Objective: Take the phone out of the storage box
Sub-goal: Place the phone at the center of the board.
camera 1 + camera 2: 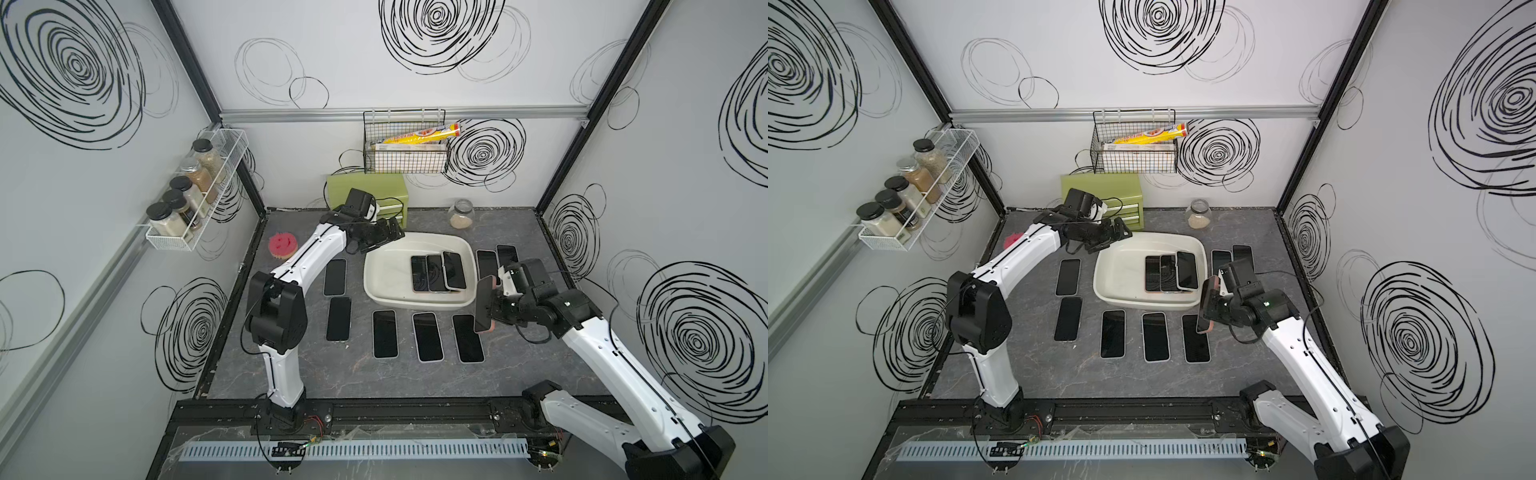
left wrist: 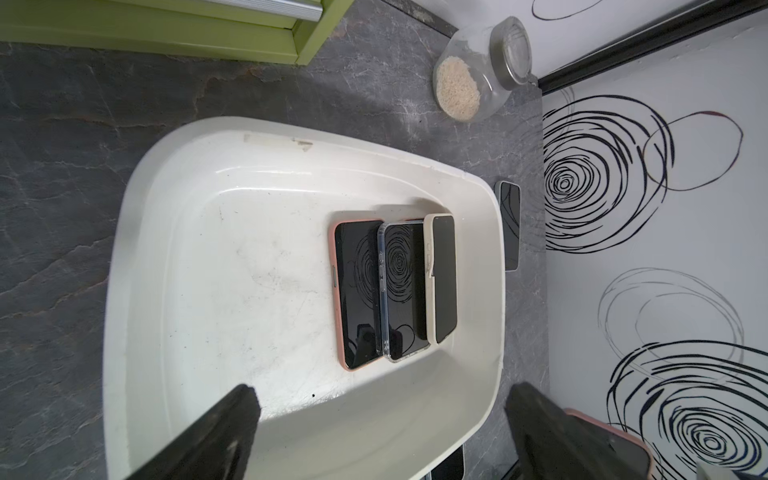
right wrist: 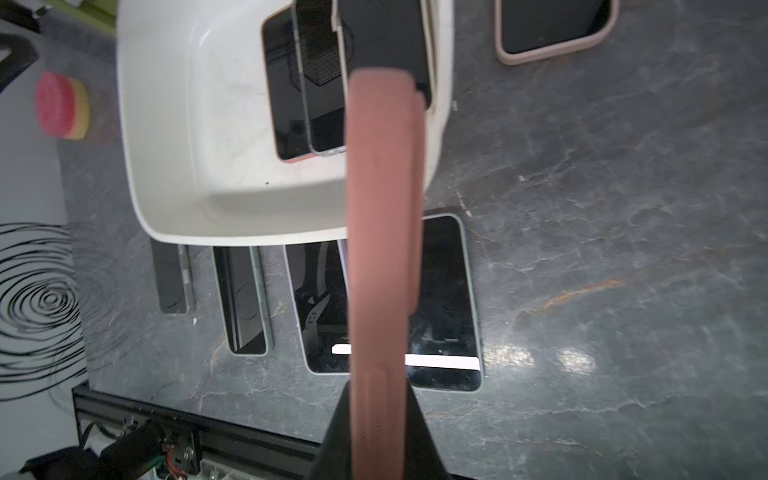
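While the right gripper (image 1: 491, 309) pinches the held phone (image 1: 483, 301) across its flat faces, jaws nearly together on the pink case, that phone hangs on edge above the table. It sits just beside the near corner of the storage box (image 1: 376, 286), on the right arm's side. Its long axis runs crosswise to the way the fingers point. Step in hand, by my reading: carry and set down.

Directly beneath these jaws: a table phone (image 3: 446, 303), screen up, end of the near row. Lowering here would put one phone on another. Bare table (image 3: 602, 270) lies to the side of the jaws away from the tub. I judge the coming move turns on shifting that way and tipping the phone flat.

Left gripper (image 2: 382, 419): jaws spread wide, holding nothing, poised over the tub's rim. Ahead of and below them, across the tub floor, three phones overlap like shingles:
- pink-cased phone (image 2: 357, 295)
- clear-cased phone (image 2: 403, 291)
- cream-cased phone (image 2: 442, 278), tilted up beside the wall farthest from these jaws

Their long axes lie parallel, square to the line between the two fingers, so the spread would straddle a phone's width. The right jaws are nearer that stack but occupied. The left arm is free but must reach across. Risk: with the edges overlapping, lifting one may drag its neighbour.
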Motion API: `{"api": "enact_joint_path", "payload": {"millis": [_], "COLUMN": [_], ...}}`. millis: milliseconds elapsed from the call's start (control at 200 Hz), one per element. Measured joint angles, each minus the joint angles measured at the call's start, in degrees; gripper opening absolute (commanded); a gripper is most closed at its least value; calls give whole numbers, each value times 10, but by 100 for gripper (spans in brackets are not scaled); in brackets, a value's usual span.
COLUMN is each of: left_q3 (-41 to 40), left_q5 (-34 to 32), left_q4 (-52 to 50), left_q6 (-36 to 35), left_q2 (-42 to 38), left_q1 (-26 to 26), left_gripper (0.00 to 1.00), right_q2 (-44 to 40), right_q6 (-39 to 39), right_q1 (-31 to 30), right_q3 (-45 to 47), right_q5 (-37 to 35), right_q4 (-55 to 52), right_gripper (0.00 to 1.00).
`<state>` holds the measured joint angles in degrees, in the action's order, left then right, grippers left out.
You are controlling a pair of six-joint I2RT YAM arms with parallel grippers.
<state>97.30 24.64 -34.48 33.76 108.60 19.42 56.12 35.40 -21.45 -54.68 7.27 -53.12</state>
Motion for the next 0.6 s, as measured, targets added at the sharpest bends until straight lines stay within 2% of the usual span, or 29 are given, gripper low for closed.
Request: {"api": "enact_joint_path", "payload": {"millis": [270,601], "left_q3": [-43,-96], "left_q5": [16,34], "left_q4": [8,43], "left_q6": [-8,-8], "left_q2": [-19,-31], "left_q1": [-10,-12], "left_gripper": [99,99], "right_q2": [66,121], "right_q6": [-91,-122], "right_q1": [52,67], "right_q3": [27,59], "right_q5": [-38,-49], "right_q4": [-5,22], "right_gripper": [0,0]}}
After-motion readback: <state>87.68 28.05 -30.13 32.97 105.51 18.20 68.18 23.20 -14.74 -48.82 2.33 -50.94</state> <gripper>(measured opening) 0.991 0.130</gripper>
